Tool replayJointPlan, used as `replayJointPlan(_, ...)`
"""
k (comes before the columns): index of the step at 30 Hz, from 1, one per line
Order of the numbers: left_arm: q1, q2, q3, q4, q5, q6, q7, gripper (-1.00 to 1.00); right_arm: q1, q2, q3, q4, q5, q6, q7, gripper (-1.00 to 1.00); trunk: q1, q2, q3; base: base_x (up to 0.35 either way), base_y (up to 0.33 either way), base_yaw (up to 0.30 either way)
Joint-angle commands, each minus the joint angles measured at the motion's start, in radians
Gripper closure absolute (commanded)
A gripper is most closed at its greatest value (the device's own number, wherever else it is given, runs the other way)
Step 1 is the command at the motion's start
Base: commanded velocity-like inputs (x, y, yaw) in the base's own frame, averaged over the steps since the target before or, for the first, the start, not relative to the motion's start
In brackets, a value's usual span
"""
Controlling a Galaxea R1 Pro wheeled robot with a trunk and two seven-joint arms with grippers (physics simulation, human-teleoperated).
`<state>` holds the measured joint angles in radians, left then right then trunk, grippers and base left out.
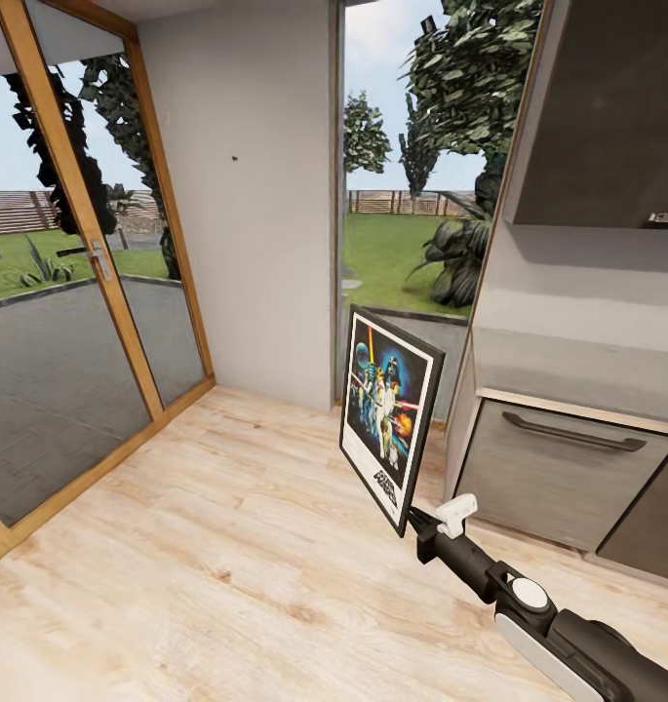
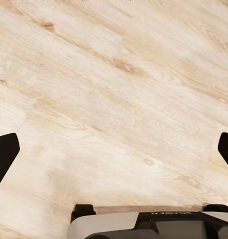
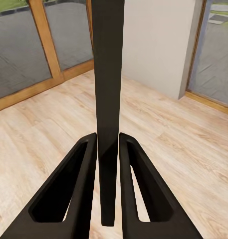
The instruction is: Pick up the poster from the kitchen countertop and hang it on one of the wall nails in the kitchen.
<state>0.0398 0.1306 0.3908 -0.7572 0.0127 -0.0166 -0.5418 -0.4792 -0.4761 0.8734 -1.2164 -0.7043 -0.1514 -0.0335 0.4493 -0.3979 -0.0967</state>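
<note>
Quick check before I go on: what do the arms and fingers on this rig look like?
The right arm is black with white shell panels, a round white cap at one joint and a white block near the wrist. The right gripper has two black, tapering fingers with long cut-out slots. The left gripper shows black fingertips and a grey-and-black body with small lettering, unreadable.

Black-framed poster (image 1: 389, 414), white border, colourful figures on dark blue; pale wood-grain floor (image 1: 226, 546); grey wall (image 1: 246, 195); black gripper fingers (image 3: 84, 189).
</note>
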Motion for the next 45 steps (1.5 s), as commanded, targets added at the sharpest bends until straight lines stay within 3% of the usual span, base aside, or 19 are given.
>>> replayJointPlan(1, 0.0, 0.0, 0.002, -0.001, 0.001, -0.005, -0.004, -1.0, -0.002, -0.001, 0.006, 0.0, -0.012, -0.007, -0.002, 1.0, 0.001, -0.002, -0.002, 0.0, 0.0, 0.0)
replayJointPlan(17, 0.0, 0.0, 0.003, 0.001, 0.001, -0.019, -0.004, -1.0, -0.002, -0.001, 0.007, 0.0, -0.012, -0.007, -0.002, 1.0, 0.001, -0.002, -0.002, 0.171, 0.146, 0.0)
replayJointPlan(45, 0.0, 0.003, 0.006, 0.001, 0.001, -0.019, -0.004, -1.0, -0.002, 0.001, 0.009, -0.001, -0.012, -0.007, -0.002, 1.0, 0.001, -0.002, -0.002, 0.232, 0.281, 0.0)
